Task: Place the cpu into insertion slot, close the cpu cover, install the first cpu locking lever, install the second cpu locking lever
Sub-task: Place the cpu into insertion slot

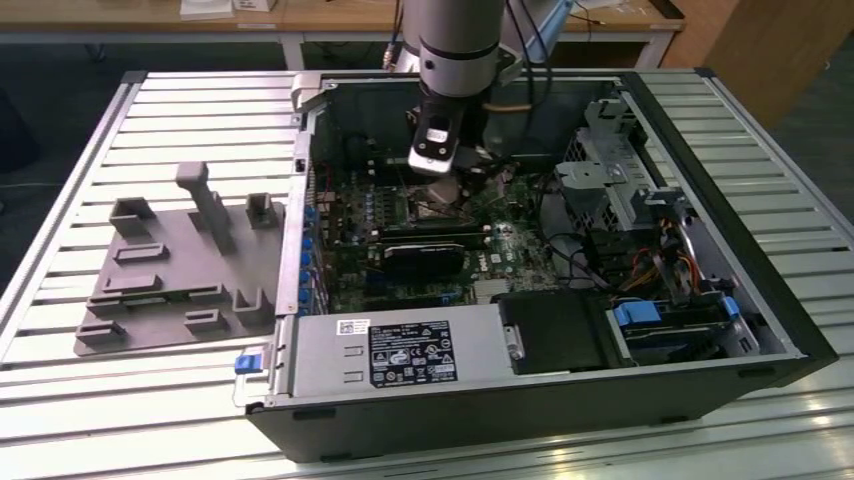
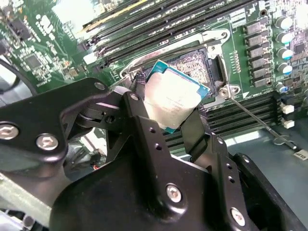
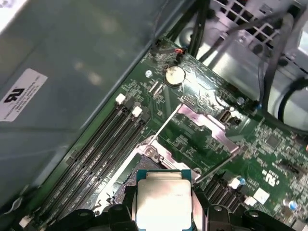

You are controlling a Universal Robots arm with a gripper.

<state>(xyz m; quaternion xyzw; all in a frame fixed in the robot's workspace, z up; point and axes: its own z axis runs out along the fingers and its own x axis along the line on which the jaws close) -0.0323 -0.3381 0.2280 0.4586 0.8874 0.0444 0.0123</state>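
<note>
My gripper [image 2: 166, 111] is shut on the cpu [image 2: 174, 96], a small silver-topped square chip with a teal edge, clamped by two opposite edges. It hangs tilted just above the open insertion slot [image 2: 198, 63], whose bare contact field and shiny metal rim show beyond it. In the first wrist view the cpu [image 3: 163, 198] sits between the fingers [image 3: 208, 215] over the insertion slot [image 3: 126, 182]. The cpu cover [image 3: 208, 126] lies flipped open beyond the slot. A thin locking lever [image 2: 256, 121] stands loose beside the slot. In the exterior view the gripper [image 1: 441, 178] is down inside the computer case.
Long black memory slots [image 2: 159, 21] run beside the socket. A black card [image 1: 427, 252], cables [image 1: 587, 262] and drive cages [image 1: 627, 180] crowd the open case [image 1: 534, 400]. A grey fixture plate [image 1: 174, 280] lies on the slatted table at the exterior view's left.
</note>
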